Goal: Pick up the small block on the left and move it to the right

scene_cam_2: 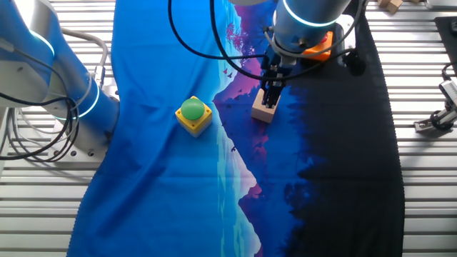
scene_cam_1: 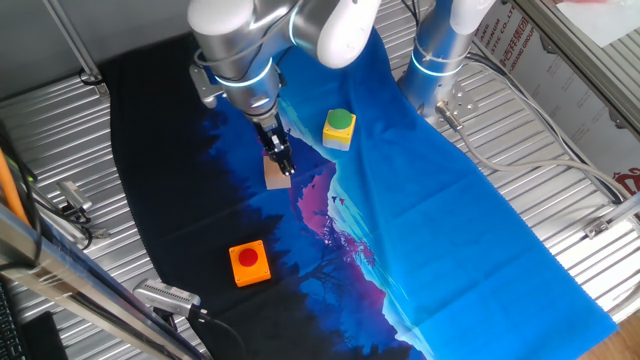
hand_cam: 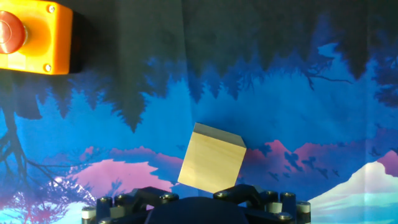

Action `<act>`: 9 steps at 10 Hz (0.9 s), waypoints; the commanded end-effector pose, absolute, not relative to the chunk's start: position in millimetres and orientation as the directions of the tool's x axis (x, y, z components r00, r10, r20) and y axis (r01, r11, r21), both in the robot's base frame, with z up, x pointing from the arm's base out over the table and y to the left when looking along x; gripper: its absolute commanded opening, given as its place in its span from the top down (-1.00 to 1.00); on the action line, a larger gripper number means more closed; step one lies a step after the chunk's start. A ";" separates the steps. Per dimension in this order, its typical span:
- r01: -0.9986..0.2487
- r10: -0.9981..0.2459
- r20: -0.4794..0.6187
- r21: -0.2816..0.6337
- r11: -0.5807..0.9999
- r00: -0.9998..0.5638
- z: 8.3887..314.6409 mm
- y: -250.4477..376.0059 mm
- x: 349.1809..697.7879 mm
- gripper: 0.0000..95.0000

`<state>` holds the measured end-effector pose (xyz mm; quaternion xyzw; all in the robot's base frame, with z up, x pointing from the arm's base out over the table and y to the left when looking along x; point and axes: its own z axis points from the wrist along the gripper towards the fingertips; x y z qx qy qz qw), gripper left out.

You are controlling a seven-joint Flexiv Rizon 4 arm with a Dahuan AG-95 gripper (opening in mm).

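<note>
The small block (scene_cam_1: 277, 177) is a plain tan wooden cube lying on the blue part of the cloth, between the orange and yellow blocks. It also shows in the other fixed view (scene_cam_2: 263, 110) and in the hand view (hand_cam: 211, 162), where it sits turned a little relative to the jaws. My gripper (scene_cam_1: 282, 160) points straight down just over the block's top, also visible in the other fixed view (scene_cam_2: 271, 95). In the hand view the fingertips (hand_cam: 166, 196) stand apart at the block's near edge, not pressed on its sides.
A yellow block with a green circle (scene_cam_1: 339, 129) stands to the right on the blue cloth. An orange block with a red circle (scene_cam_1: 249, 263) stands nearer the front on the black cloth. A second arm's base (scene_cam_1: 440, 60) stands at the back. Ribbed metal table surrounds the cloth.
</note>
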<state>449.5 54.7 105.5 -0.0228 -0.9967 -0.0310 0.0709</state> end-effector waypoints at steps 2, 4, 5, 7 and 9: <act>0.039 0.027 0.148 0.075 0.996 -0.989 104.8 54.7 450.1 -0.20; 0.081 0.058 0.160 0.143 0.986 -0.985 104.7 54.6 449.9 0.20; 0.082 0.057 0.161 0.148 0.986 -0.985 104.5 54.5 449.6 1.00; 0.071 0.026 0.163 0.273 0.959 -0.986 99.0 52.3 441.5 1.00; 0.080 0.027 0.156 0.349 0.934 -0.987 84.7 52.0 431.0 1.00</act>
